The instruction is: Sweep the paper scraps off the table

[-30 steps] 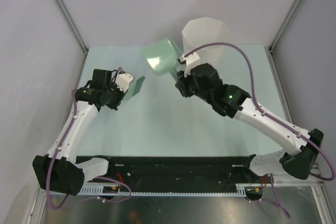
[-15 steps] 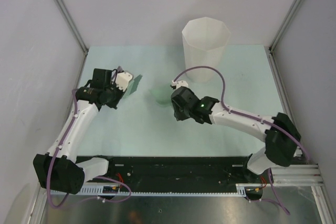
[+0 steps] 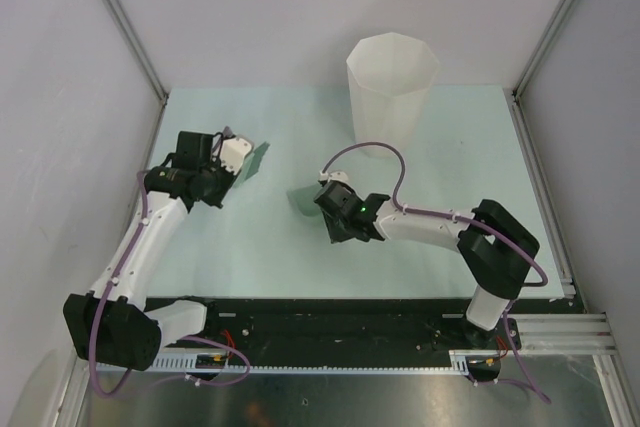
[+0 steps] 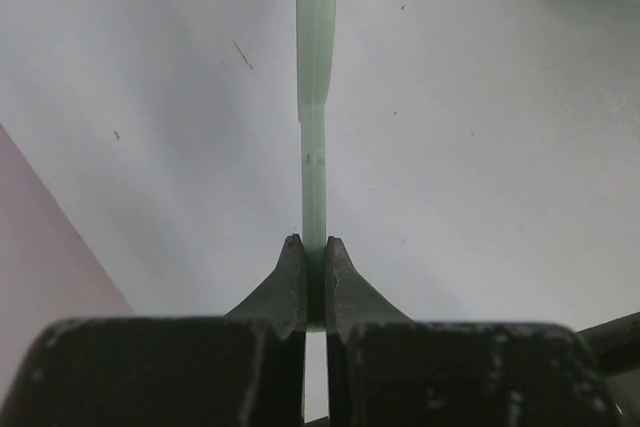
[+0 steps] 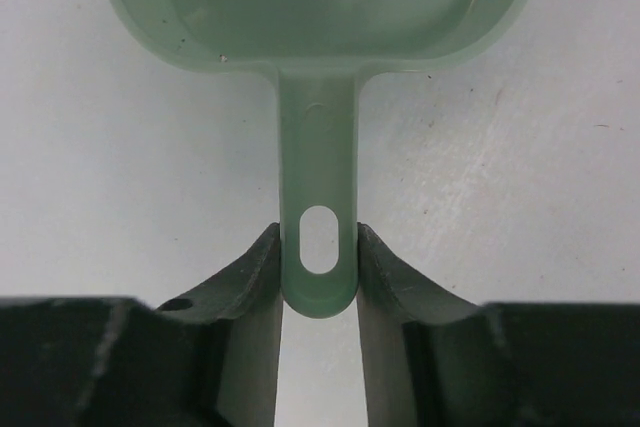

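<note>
Between grey walls (image 3: 60, 97), pale mint table (image 3: 262, 247)

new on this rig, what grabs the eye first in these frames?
The tall white faceted bin at the far edge of the table, right of centre, dominates. Mid-table, the right gripper has its jaws opening around the handle of a pale green dustpan. To the left, the left gripper pinches a thin green blade, seen edge-on. No paper scraps show in any view.
</note>
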